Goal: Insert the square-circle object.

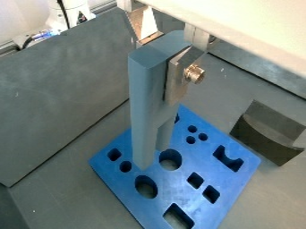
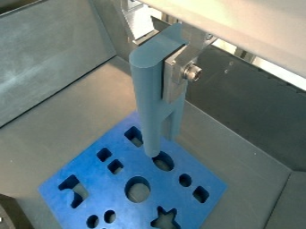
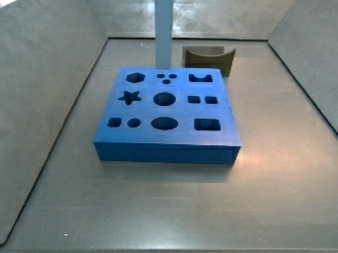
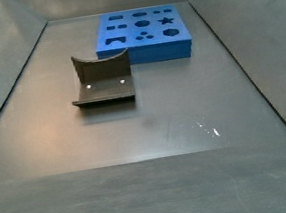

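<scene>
The square-circle object (image 1: 149, 107), a slim pale blue-grey piece, hangs upright in my gripper (image 1: 162, 76), which is shut on its upper end. One silver finger plate (image 1: 180, 79) presses on its flat side. Both wrist views show this, and the piece (image 2: 153, 98) points its two prongs down at the big blue slab (image 2: 162, 199). The prong tips are well above the slab's top face; they have not entered. In a side view the piece (image 3: 164, 35) stands over the slab's far edge, near the middle; the gripper is out of that view.
The dark olive block with a curved notch (image 3: 209, 59) stands behind the slab, and it also shows in a side view (image 4: 102, 84) and a wrist view (image 1: 273, 132). Grey walls (image 3: 53, 119) enclose the floor on all sides.
</scene>
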